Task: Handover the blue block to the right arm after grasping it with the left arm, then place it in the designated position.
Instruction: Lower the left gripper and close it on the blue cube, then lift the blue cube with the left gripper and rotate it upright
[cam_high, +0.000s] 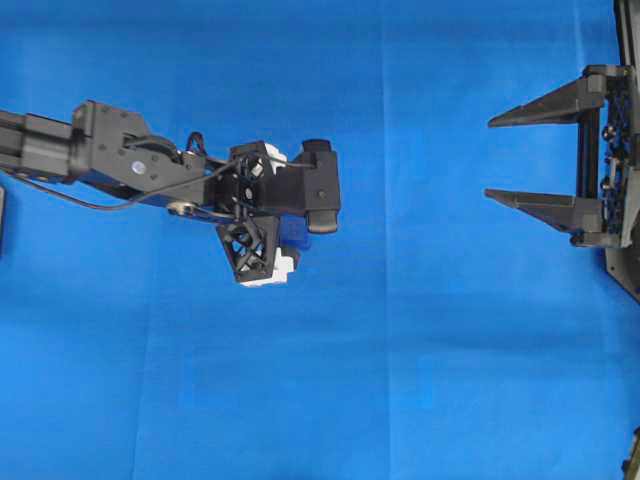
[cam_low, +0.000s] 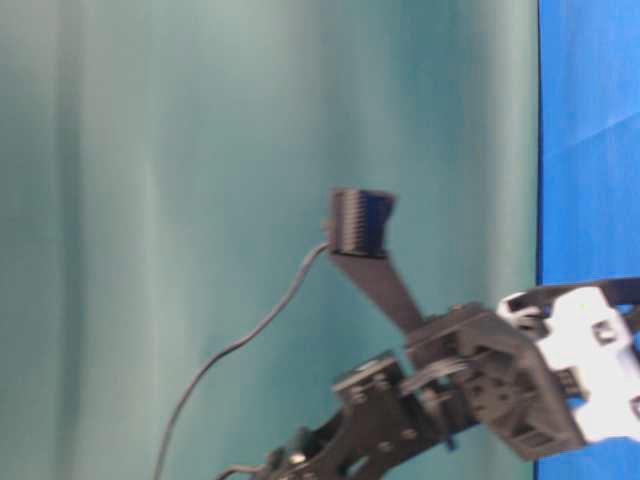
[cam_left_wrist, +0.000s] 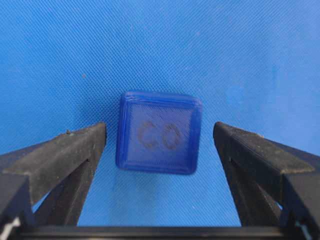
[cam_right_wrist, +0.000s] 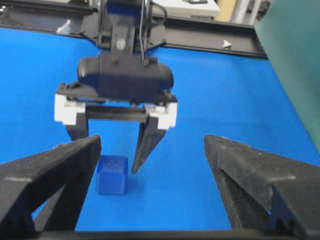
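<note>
Leftmost, left gripper with jaws wide, straddling the blue block on the blue cloth, neither prong touching; far right of the block, right gripper likewise wide, empty, well apart

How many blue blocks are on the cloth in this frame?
1. The blue block sits on the blue cloth between the open fingers of the left hand, not yet gripped. No other shows, though the arm hides some cloth from overhead.

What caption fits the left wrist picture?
Open jaws of the left gripper straddle the blue block, untouched, on the blue cloth.
</note>
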